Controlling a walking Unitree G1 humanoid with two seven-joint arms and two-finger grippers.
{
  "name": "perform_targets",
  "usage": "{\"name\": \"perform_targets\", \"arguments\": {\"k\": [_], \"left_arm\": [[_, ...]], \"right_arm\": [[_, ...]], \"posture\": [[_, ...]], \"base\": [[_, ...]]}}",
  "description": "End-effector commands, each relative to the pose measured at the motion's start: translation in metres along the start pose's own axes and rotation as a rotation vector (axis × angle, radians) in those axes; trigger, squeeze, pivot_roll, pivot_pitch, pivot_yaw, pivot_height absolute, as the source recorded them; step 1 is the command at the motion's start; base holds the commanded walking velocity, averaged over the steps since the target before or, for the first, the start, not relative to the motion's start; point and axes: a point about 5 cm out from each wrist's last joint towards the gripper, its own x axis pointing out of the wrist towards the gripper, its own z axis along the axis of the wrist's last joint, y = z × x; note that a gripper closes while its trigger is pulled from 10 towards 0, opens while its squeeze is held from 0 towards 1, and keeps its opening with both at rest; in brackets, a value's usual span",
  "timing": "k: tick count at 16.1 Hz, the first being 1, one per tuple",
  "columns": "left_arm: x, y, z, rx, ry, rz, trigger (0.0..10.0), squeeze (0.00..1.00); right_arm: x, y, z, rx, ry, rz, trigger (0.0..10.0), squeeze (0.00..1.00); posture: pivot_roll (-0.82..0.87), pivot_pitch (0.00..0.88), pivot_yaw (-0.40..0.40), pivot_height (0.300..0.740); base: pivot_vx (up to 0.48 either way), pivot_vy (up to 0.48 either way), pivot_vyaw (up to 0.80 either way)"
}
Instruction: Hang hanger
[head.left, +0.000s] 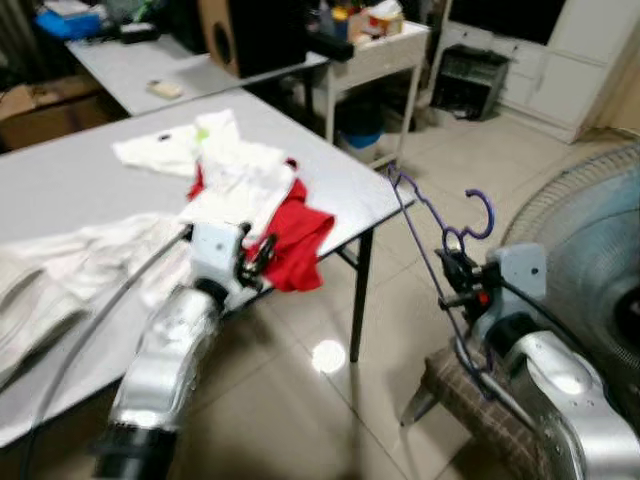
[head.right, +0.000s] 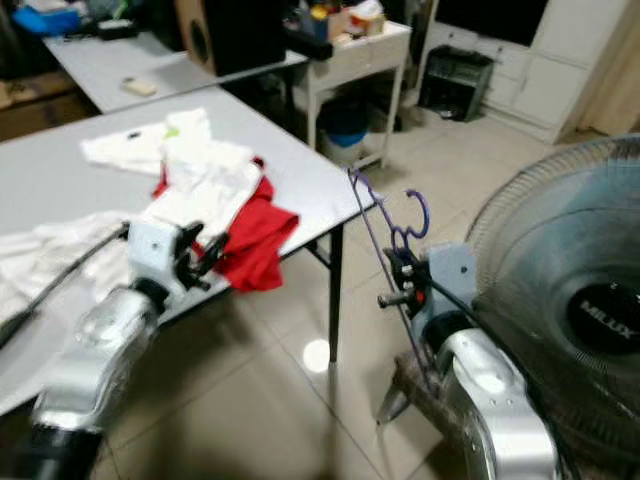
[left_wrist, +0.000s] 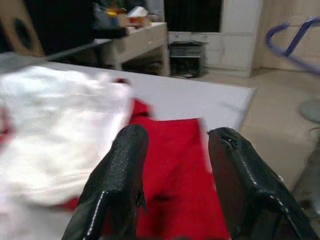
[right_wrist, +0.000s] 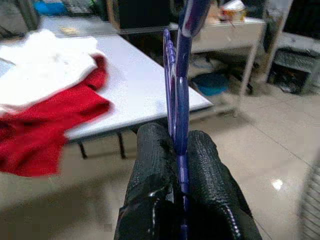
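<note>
A purple plastic hanger (head.left: 430, 235) stands upright in the air to the right of the grey table (head.left: 90, 170), hook toward the fan. My right gripper (head.left: 462, 285) is shut on its lower part; in the right wrist view both fingers (right_wrist: 155, 185) squeeze the purple hanger (right_wrist: 180, 100). My left gripper (head.left: 258, 262) is open over the table's near right part, its fingers (left_wrist: 120, 175) just above a red garment (head.left: 296, 240) that lies under a white garment (head.left: 235, 175). Nothing sits between the left fingers.
More white cloth (head.left: 60, 265) lies at the table's left. A large fan (head.right: 570, 290) stands at the right. A brown stool (head.left: 480, 410) is below my right arm. A white side table (head.left: 375, 45) and a second grey table (head.left: 150, 60) stand behind.
</note>
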Motion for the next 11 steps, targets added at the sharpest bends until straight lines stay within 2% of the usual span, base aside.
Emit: {"name": "perform_targets", "arguments": {"k": [1, 5, 9, 11], "left_arm": [[0.000, 0.005, 0.003, 0.028, -0.001, 0.007, 10.0, 0.01], [0.003, 0.005, 0.004, 0.041, 0.004, -0.008, 10.0, 0.01], [0.013, 0.007, 0.007, 0.071, 0.015, -0.024, 10.0, 0.00], [0.018, 0.008, 0.005, 0.079, 0.038, -0.026, 10.0, 0.00]], "right_arm": [[0.001, 0.000, 0.005, 0.000, -0.021, -0.005, 10.0, 0.00], [0.001, 0.000, 0.005, -0.003, -0.020, -0.004, 10.0, 0.00], [0.000, 0.001, 0.004, -0.006, -0.018, -0.008, 10.0, 0.00], [-0.001, 0.001, 0.004, -0.008, -0.019, -0.014, 10.0, 0.00]], "posture": [[-0.13, 0.000, 0.018, 0.740], [-0.13, 0.000, 0.017, 0.740], [-0.14, 0.000, 0.028, 0.740], [-0.15, 0.000, 0.034, 0.740]], "base": [[0.315, 0.000, 0.00], [0.304, 0.000, 0.00], [0.279, 0.000, 0.00], [0.000, 0.000, 0.00]]}}
